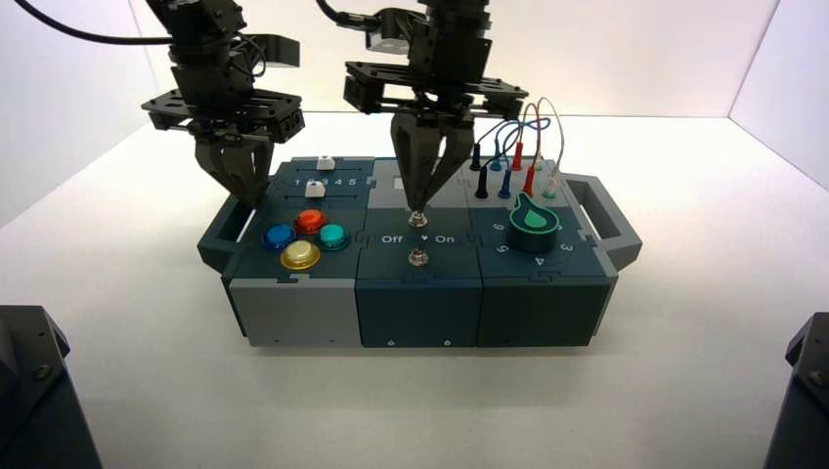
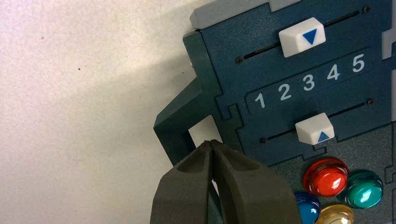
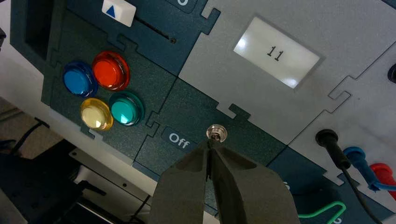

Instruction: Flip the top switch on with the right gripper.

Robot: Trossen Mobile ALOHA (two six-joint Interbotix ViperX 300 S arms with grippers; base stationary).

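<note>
The top switch [image 1: 418, 219], a small silver metal toggle on a round nut base, sits in the middle column of the box [image 1: 418, 313], just beyond the "Off" and "On" lettering. The right tool [image 1: 416, 207] is over it, closed, its 2 fingertips together at the toggle and partly hiding the lever; whether they touch it, I cannot tell. Relative to the top switch: the second silver toggle [image 1: 418, 257] is nearer the camera; 4 buttons, red [image 1: 310, 222], blue [image 1: 279, 236], green [image 1: 332, 236] and yellow [image 1: 300, 255], lie to the left; 2 white sliders [image 2: 302, 37] [image 2: 315, 129] lie to the left and beyond; a lit display [image 3: 276, 52] reading "11" is just beyond; the green knob [image 1: 533, 225] and plugged wires [image 1: 528, 125] are to the right. The left tool [image 1: 252, 203], closed, waits at the box's left handle. The worktop [image 1: 420, 410] is pale.
</note>
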